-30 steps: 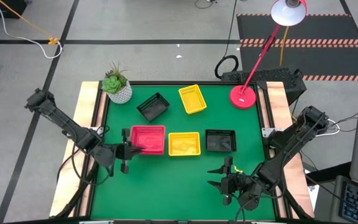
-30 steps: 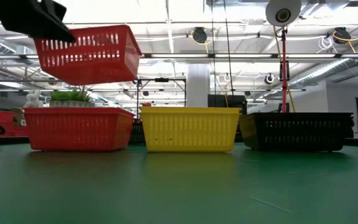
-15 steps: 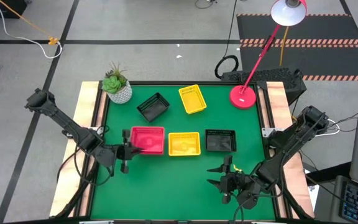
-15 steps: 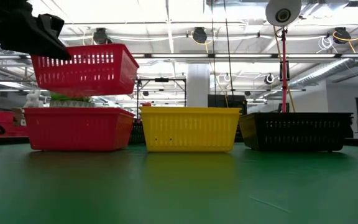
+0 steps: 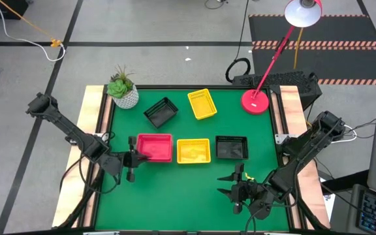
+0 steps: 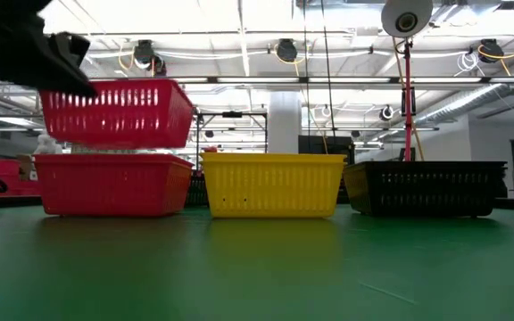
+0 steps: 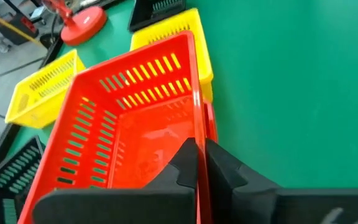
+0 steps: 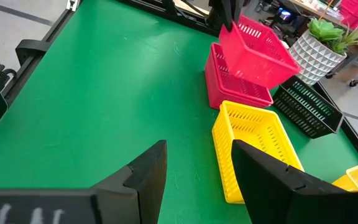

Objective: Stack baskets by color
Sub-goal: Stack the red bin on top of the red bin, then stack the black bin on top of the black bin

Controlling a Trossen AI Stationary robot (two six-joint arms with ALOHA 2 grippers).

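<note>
Held red basket [image 6: 119, 113]: just above the red stack [image 6: 110, 185], level, mouth up so it can nest straight in.
Left hand [image 7: 199, 163]: pinching the basket's near wall, at the stack's outer end.
Yellow stack [image 5: 193, 151]: just beside the red stack, black stack [image 5: 232, 147] beyond it; one row by color.
Loose baskets: black [image 5: 160, 111] and yellow [image 5: 203, 104], behind the row, not yet stacked.
Right hand [image 5: 239, 185]: spread, empty, waiting above the counter [image 5: 175, 202] in front of the black stack.

Glossy plastic red basket [image 7: 135, 124]; matt green table [image 5: 175, 189].
</note>
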